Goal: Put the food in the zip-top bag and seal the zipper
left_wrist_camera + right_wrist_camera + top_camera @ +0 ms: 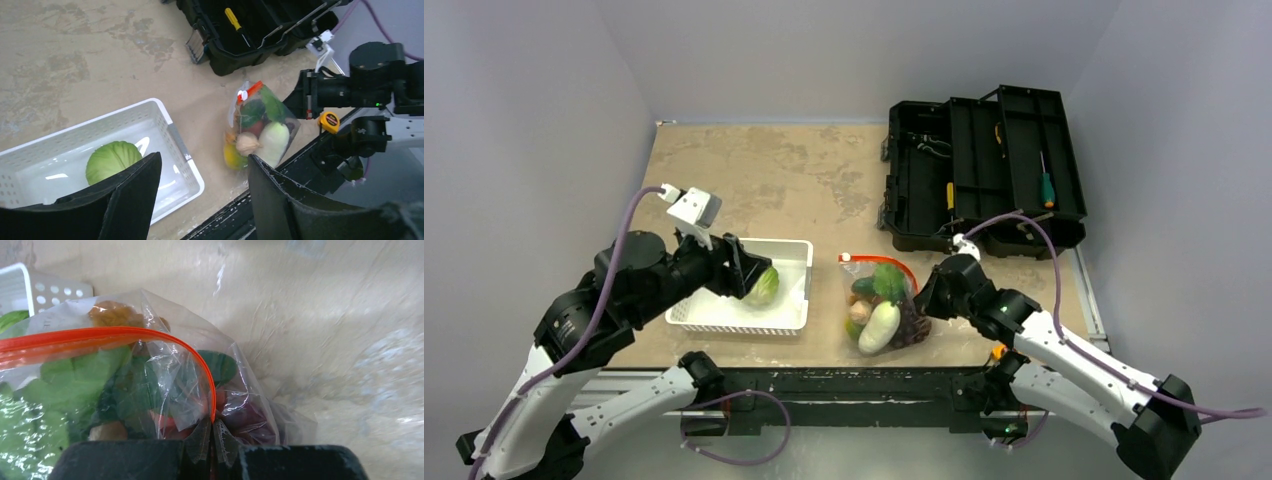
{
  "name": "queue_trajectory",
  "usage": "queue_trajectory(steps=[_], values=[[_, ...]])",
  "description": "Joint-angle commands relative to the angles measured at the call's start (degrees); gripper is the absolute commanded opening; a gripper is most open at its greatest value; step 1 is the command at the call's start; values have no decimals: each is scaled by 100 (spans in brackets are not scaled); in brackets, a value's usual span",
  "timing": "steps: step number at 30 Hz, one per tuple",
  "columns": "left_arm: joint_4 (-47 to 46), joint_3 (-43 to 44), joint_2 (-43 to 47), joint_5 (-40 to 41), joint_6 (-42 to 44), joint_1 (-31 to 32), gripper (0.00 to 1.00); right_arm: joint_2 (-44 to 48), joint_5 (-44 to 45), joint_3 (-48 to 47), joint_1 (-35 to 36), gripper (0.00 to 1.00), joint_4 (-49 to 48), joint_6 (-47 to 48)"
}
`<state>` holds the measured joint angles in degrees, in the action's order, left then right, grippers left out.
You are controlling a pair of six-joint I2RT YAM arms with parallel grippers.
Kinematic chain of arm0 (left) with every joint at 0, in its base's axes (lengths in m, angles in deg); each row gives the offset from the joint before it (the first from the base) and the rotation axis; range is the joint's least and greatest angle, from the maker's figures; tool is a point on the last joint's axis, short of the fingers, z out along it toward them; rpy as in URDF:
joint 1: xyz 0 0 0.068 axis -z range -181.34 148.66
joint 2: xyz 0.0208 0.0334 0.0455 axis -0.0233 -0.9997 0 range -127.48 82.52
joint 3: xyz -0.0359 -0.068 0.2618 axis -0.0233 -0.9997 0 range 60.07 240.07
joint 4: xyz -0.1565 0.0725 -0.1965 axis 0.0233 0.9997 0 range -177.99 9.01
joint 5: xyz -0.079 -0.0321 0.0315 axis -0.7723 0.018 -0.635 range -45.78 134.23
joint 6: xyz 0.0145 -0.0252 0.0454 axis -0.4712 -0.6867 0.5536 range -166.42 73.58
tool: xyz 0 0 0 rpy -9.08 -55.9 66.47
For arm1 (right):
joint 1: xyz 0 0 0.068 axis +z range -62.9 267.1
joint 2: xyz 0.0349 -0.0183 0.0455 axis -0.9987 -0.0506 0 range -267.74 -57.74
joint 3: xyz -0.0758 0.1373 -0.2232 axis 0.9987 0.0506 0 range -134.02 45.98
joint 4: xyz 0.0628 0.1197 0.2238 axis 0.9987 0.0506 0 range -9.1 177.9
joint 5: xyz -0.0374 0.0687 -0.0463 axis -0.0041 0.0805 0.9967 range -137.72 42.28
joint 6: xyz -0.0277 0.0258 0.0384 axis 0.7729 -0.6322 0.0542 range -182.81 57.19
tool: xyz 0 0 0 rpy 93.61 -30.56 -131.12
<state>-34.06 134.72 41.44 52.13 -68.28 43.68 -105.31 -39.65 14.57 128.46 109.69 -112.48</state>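
The clear zip-top bag (882, 300) lies on the table between the arms, with food inside: a white radish (879, 325), green pieces and a pale bulb of onion or garlic. Its orange-red zipper (879, 261) curves along the far mouth, and the white slider (243, 95) sits at the left end. My right gripper (924, 298) is shut on the bag's right edge, where the zipper (150, 335) ends at the jaws (212, 450). A green cabbage (112, 160) lies in the white basket (734, 325). My left gripper (204, 157) hangs open above it, with nothing between its fingers.
An open black toolbox (979, 170) with screwdrivers stands at the back right. A small yellow tape measure (328, 121) sits by the right arm's base. The basket stands close to the table's near edge, left of the bag.
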Motion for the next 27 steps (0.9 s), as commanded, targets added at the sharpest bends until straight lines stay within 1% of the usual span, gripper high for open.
queue_trajectory(steps=[1,3,5,7,10,12,15,17,20,23,26,27], values=[[-233,-245,54,-456,-398,-19,63,-266,-1282,460,1,0,-886,-737],[-210,-266,58,-534,-415,-19,63,-618,-745,218,0,0,-955,-604],[-156,-231,40,-670,-456,-19,63,-894,101,-51,-1,0,-742,-494],[-191,-273,70,-869,-538,-17,63,-882,889,5,-20,0,-648,-574],[-329,-507,197,-992,-645,-19,63,-795,1498,217,-255,0,-431,-616],[-300,-555,246,-975,-675,-19,63,-649,1992,234,-269,0,-148,-477],[-374,-648,395,-917,-714,-18,63,-414,2418,-40,-275,0,-15,-137],[-365,-583,440,-892,-695,-19,64,-442,2664,-331,-274,7,187,26],[-195,-338,434,-876,-570,-19,63,-356,2605,-514,-271,21,279,273],[17,-89,461,-808,-514,-19,63,111,2528,-549,-270,40,408,372],[130,82,564,-573,-479,-14,64,638,2278,-667,-269,55,278,768],[116,126,606,-513,-477,-19,64,774,2094,-717,-269,58,161,966]])
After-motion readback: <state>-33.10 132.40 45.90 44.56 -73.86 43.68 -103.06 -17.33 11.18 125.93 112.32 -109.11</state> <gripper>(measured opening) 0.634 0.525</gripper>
